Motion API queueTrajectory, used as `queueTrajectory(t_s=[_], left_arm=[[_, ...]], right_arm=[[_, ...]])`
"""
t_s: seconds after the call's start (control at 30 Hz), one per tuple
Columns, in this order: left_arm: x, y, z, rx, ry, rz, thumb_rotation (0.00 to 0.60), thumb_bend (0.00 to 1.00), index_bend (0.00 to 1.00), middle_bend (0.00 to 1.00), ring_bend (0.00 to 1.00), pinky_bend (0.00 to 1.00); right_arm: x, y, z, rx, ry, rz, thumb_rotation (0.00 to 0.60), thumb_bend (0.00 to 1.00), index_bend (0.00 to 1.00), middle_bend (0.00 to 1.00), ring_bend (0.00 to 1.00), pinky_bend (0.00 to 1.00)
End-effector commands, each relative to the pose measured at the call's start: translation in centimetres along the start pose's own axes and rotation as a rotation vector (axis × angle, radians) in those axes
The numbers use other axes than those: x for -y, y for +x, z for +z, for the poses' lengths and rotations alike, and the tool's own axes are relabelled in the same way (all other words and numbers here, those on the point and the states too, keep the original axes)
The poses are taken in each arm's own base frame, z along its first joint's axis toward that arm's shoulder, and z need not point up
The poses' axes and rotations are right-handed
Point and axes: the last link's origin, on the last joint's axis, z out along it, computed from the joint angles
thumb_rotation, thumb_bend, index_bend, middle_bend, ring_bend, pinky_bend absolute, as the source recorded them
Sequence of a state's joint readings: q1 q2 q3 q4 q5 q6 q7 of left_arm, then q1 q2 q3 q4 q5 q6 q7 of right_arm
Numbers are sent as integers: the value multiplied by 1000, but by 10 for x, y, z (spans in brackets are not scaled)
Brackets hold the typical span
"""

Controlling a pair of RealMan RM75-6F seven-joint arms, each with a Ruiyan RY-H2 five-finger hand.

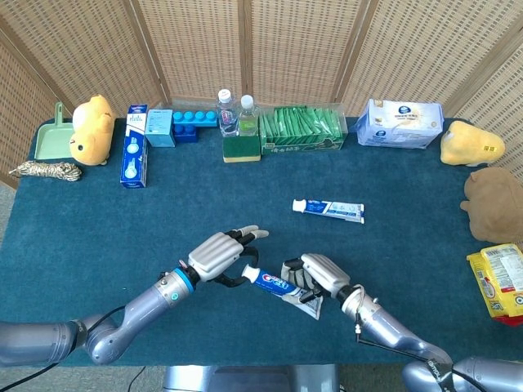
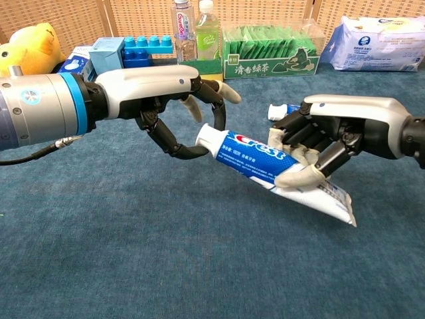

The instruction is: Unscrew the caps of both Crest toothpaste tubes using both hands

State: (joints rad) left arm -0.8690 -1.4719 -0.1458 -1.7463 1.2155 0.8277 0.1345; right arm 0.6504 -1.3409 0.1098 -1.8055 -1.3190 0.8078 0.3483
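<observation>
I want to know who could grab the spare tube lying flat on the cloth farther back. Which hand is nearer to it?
The right hand. It is below and slightly left of the spare tube, while the left hand is farther left.
</observation>
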Motion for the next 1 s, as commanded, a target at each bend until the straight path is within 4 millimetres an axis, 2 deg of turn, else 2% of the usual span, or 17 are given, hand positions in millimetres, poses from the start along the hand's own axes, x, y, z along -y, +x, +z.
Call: queueTrajectory(t_s=[0.03, 0.4, 1.0], left_arm=[[0, 0, 0, -1, -1, 1, 600, 370, 484, 125, 74, 231], [4, 0, -2, 3, 13, 9, 600, 398, 564, 135, 74, 231], [5, -1, -8, 12, 20, 6, 600, 399, 563, 134, 74, 231]], right_arm=[[-1, -1, 1, -4, -4, -17, 600, 505, 838, 685, 654, 719], [-7, 1, 2, -30, -29, -103, 600, 513, 849, 713, 686, 733], [-9, 2, 8, -48, -55, -180, 600, 515, 851, 715, 689, 733]])
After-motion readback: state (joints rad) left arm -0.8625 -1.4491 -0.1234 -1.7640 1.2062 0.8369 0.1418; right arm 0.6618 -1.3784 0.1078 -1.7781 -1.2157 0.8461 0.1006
